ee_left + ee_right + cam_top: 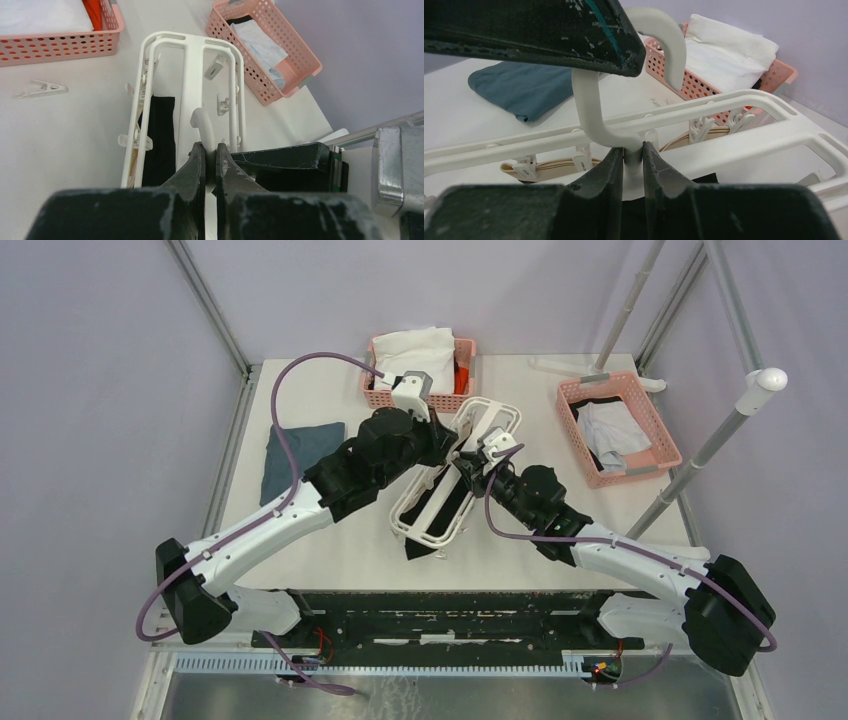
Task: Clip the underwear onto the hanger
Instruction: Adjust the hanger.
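– Hanger (190, 75) first: where is it?
– Held up above the surface (75, 140), with its hook standing up from the middle bar and both arms meeting over it.
– Left pincer (210, 147)?
– Closed right down on the hook's curved upper part; the white plastic runs straight in between its fingers.
– Right pincer (633, 150)?
– Lower on the same hook. Its fingers stand close on either side of the stem, just above the middle bar. Whether they press the stem or only flank it, I cannot tell.
– Underwear (161, 135)?
– Under the hanger. Black cloth shows between the rails on one side of the middle bar, and the tan waistband runs along a rail beside several clips. Whether any clip bites it, I cannot tell.
– Anything else near the hanger?
– A loose clothes peg (42, 89) lies apart from it, beside one long rail.
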### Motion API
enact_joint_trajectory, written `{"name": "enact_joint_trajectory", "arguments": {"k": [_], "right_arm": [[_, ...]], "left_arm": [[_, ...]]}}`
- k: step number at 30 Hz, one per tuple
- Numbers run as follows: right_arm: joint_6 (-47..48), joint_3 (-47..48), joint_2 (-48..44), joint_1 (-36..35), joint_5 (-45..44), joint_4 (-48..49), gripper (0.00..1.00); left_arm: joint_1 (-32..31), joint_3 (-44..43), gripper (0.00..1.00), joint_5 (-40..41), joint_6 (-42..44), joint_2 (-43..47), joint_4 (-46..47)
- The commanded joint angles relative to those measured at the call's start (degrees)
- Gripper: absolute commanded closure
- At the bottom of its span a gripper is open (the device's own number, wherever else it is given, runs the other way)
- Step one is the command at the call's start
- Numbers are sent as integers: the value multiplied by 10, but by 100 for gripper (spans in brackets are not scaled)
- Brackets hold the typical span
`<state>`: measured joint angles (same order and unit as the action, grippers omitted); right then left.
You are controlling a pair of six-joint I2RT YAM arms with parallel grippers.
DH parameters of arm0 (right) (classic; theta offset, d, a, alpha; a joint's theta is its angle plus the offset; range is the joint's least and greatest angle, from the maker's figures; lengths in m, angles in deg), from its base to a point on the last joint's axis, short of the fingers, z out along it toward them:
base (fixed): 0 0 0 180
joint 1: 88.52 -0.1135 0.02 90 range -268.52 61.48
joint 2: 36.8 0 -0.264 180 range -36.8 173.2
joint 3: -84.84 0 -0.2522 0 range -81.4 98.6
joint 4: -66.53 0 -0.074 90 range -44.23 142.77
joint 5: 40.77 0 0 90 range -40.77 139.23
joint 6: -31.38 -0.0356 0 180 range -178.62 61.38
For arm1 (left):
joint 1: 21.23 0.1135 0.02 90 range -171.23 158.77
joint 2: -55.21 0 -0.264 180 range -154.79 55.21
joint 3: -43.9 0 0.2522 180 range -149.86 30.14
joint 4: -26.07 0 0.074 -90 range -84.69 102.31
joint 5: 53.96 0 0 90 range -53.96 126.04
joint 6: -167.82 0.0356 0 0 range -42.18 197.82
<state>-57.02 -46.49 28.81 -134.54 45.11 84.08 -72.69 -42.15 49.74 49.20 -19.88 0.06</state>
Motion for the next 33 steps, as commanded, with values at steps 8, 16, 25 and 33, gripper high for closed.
{"name": "enact_joint_trajectory", "arguments": {"k": [8, 16, 25, 33], "right_arm": [[27, 35, -27, -4, 41, 79, 64], [36, 44, -15, -3, 45, 57, 57], [31, 60, 10, -3, 35, 19, 57], [16, 78, 29, -3, 42, -36, 57]], "left_arm": [[1, -31, 97, -38, 23, 44, -13], [1, -36, 97, -49, 25, 51, -19], [1, -39, 97, -58, 28, 56, -22], [1, -42, 97, -57, 35, 57, -22]]}}
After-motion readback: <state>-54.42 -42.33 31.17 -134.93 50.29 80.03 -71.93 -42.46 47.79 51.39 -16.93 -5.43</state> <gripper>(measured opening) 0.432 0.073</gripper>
